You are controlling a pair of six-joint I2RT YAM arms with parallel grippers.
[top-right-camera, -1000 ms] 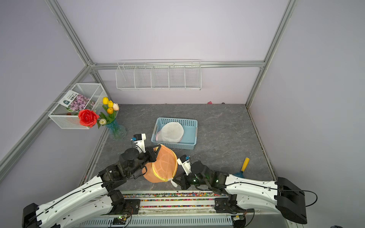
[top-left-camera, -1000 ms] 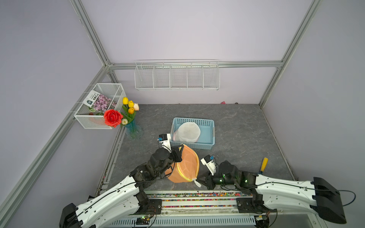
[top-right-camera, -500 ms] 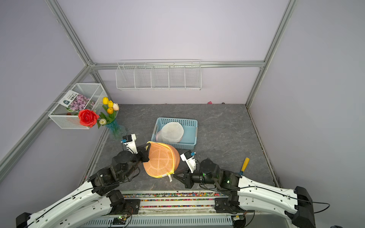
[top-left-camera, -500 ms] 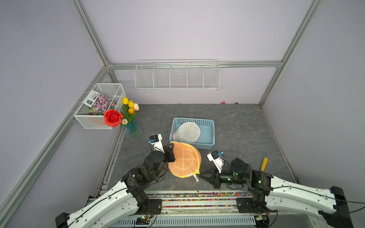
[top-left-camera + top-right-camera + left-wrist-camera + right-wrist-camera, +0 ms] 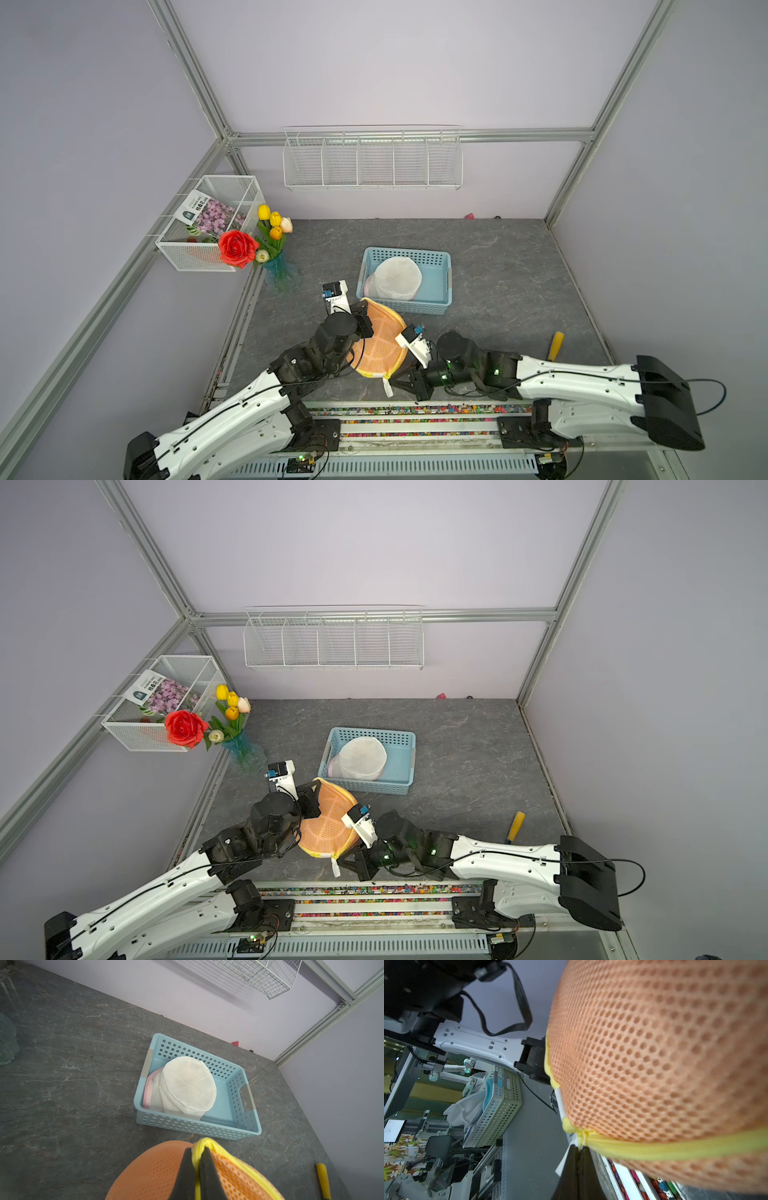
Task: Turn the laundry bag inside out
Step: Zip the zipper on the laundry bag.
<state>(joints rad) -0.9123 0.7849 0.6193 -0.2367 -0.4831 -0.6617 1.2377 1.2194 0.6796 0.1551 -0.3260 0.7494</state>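
My left claw (image 5: 197,1149) and right claw (image 5: 578,1148) both pinch tight on the yellow trim (image 5: 675,1150) of the laundry bag (image 5: 380,345); an uneven tug could slip it.

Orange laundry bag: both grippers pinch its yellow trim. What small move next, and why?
Probably ease the left gripper and right gripper slightly apart: both are shut on the yellow trim of the orange laundry bag, so spreading should open its mouth.

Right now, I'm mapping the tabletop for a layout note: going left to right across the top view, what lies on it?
Glass vase of tulips → orange laundry bag → yellow-handled tool. The blue basket overlaps the bag, so I left it out.
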